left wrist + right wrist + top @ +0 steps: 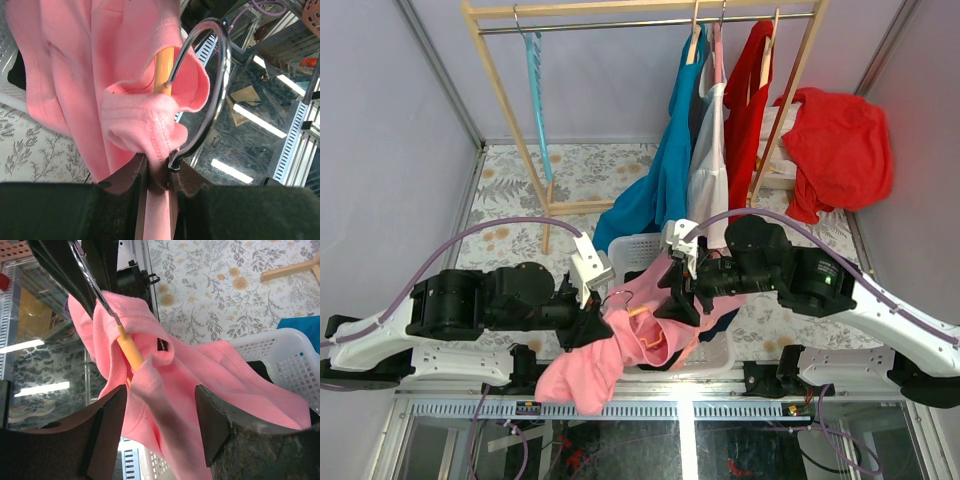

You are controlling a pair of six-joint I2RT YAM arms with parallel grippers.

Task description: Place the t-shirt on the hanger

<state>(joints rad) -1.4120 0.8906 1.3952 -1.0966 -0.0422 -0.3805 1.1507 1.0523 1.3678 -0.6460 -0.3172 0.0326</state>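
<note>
Right gripper (160,405) is held with jaws apart astride a fold of the t-shirt (215,375) just beside the hanger (129,351), gripping nothing. Left gripper (157,175) is clamped on pink cloth, the hanger's hook (220,90) free alongside. The t-shirt is bunched round the hanger's neck, whose axis is pointed toward the right gripper, judged the nearer one.

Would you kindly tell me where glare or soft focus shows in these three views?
Top external view: sharp, with a bright streak of glare at bottom centre. Left wrist view: highlights streak the metal hook of the thin orange hanger; the left gripper is out of focus. Right wrist view: the soft bubblegum-pink t-shirt blurs inside the right gripper; bright reflections glare at left.
</note>
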